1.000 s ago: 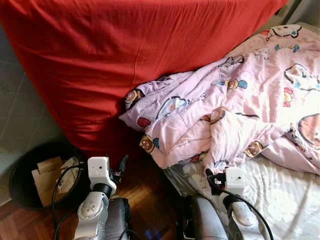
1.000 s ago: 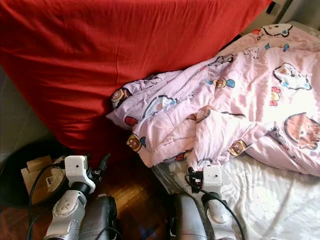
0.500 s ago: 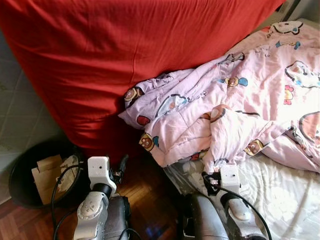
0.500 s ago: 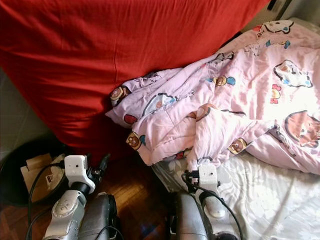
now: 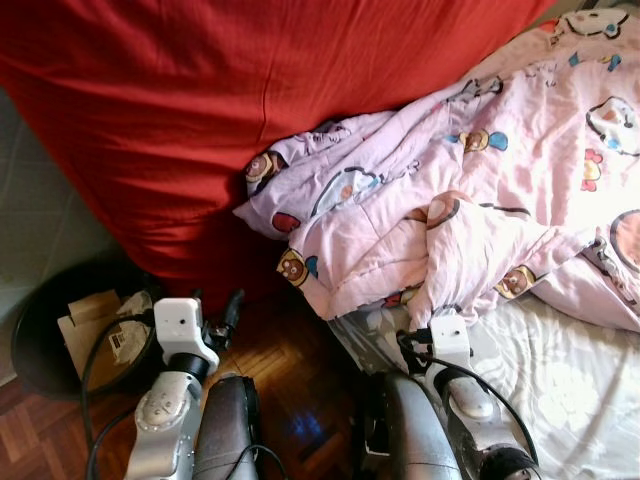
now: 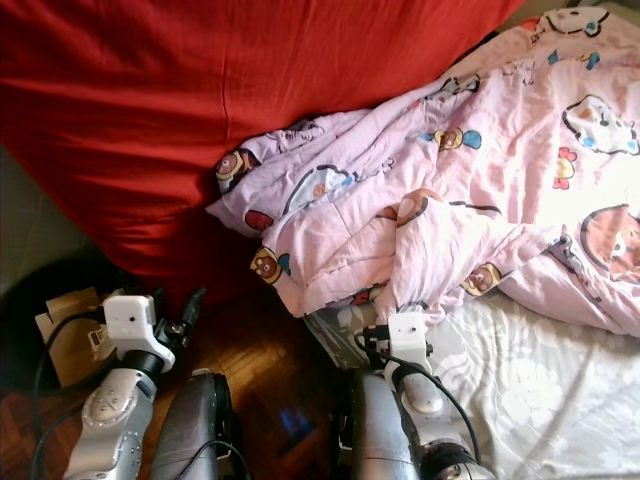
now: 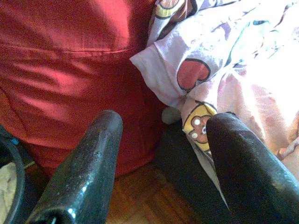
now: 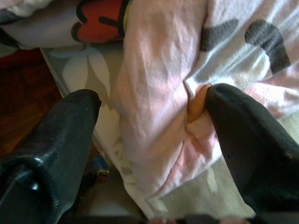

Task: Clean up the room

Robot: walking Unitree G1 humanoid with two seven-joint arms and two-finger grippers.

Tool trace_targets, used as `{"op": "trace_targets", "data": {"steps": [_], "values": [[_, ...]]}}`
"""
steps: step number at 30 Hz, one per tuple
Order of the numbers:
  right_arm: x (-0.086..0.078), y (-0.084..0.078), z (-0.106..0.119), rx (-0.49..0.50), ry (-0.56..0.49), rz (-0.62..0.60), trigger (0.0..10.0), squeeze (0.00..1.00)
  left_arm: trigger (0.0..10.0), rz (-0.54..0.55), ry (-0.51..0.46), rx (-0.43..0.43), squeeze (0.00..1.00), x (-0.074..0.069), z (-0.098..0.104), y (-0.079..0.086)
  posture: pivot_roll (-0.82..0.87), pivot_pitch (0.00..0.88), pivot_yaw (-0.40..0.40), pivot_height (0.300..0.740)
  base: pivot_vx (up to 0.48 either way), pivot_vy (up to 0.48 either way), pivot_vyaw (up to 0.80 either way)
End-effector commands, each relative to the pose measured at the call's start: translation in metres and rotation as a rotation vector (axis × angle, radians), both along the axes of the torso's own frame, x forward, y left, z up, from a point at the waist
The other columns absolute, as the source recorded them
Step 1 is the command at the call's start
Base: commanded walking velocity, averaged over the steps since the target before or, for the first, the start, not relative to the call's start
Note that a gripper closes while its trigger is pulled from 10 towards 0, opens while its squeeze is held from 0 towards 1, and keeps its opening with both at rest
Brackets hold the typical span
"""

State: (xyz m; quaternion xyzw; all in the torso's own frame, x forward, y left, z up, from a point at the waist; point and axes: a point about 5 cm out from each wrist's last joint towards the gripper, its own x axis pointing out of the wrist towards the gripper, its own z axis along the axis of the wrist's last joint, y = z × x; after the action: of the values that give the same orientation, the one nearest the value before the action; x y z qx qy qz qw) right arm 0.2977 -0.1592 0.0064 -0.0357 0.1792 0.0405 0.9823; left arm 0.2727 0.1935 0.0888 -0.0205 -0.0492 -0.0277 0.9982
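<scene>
Two silver arms of mine reach forward from the near edge of the scene, one on each side. On the left, my left pincer (image 7: 159, 158) hangs over the dark wooden floor (image 5: 290, 380), its two black fingers spread apart with nothing between them. Past its fingertips stand the red sheet (image 5: 250, 110) that drapes the far side of the room and a hanging corner of the pink quilt (image 5: 450, 220).

That quilt — pale pink, printed with cartoon bears and hearts — lies crumpled across the bed, bunched toward the middle and spilling over the mattress edge near the red sheet. Under it, on the right, a white bedsheet (image 5: 570, 380) with a faint flower pattern covers the mattress.

On the right, my right pincer (image 8: 154, 116) sits at the near edge of the quilt. Its fingers are wide apart on either side of a thick pink fold; the right-hand finger touches the fabric, but the fold is not pinched.

At the far left, on the floor beside my left arm, stands a black round bin (image 5: 40, 350) with pieces of cardboard (image 5: 95, 320) inside.
</scene>
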Motion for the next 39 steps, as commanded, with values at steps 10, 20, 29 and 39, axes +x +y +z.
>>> {"op": "trace_targets", "data": {"steps": [10, 20, 29, 39], "values": [[-0.008, -0.014, -0.006, -0.124, 0.007, -0.058, 10.0, 0.00, 10.0, -0.002, 0.054, 0.039, 0.00, -0.024, -0.003, 0.004, 0.11, 0.414, -0.040, 0.600, 0.000, 0.000, 0.00], [-0.007, -0.017, -0.005, -0.162, -0.007, -0.048, 0.0, 0.00, 10.0, 0.013, 0.071, 0.046, 0.00, -0.034, 0.001, 0.008, 0.12, 0.459, -0.041, 0.600, 0.000, 0.000, 0.00], [-0.008, -0.011, -0.005, -0.149, -0.014, -0.037, 0.0, 0.00, 10.0, 0.014, 0.088, 0.051, 0.00, -0.040, 0.001, 0.008, 0.13, 0.475, -0.035, 0.600, 0.000, 0.000, 0.00], [-0.016, -0.008, -0.013, -0.144, -0.003, -0.029, 0.0, 0.00, 10.0, 0.014, 0.099, 0.068, 0.00, -0.041, 0.003, 0.011, 0.13, 0.479, -0.028, 0.600, 0.000, 0.000, 0.00]]}}
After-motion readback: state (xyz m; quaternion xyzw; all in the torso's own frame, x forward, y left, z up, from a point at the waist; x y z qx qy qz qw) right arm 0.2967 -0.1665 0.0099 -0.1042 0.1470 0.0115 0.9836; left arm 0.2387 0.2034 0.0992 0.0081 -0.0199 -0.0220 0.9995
